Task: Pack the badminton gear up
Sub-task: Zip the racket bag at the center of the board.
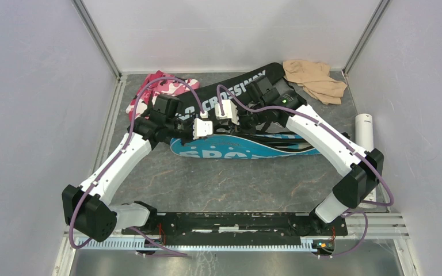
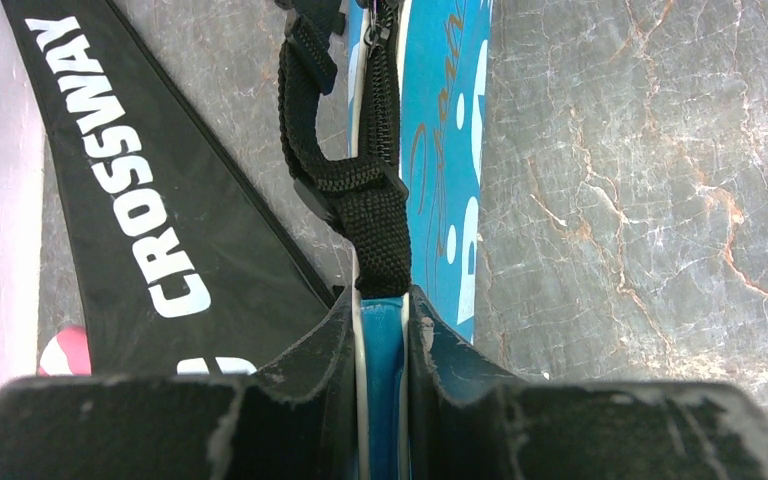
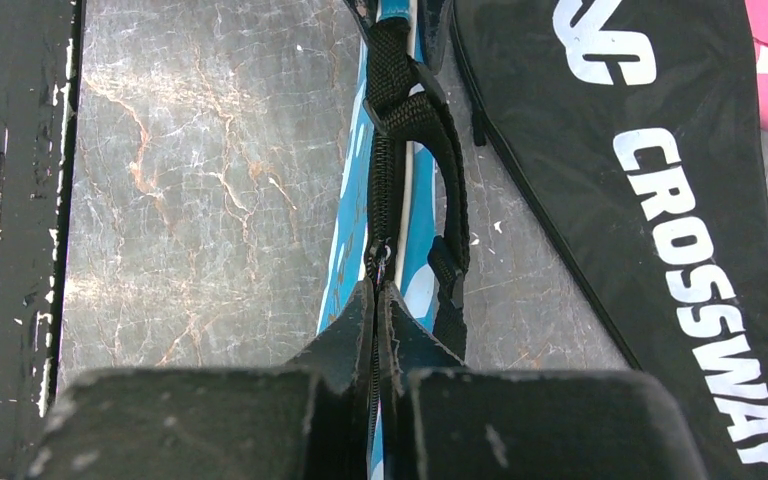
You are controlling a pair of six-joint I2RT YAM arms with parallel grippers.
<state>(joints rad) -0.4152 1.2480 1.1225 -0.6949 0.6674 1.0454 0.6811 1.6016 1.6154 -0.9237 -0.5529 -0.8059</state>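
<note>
**A:** Far left, a pink camouflage cloth [image 1: 161, 86] is seen bunched at the back of the counter [image 1: 236, 184].

**B:** Next, the left claw [image 2: 382, 300] is clamped on the rim of the blue "SPORT" cover [image 1: 253, 150], mid-counter, with a black strap [image 2: 360, 200] looped just ahead.

**A:** The black "CROSSWAY" cover [image 1: 267, 73] is laid flat just behind it.

**B:** The right claw [image 3: 375, 300] is pinched tight on the same blue cover's zipper seam.

**A:** Far right, the white tube [image 1: 364, 129] is left by the wall, well apart.

Coarse woven strap [image 2: 355, 190]; smooth blue cover [image 2: 440, 100]; stone-look tabletop [image 2: 640, 200].
</note>
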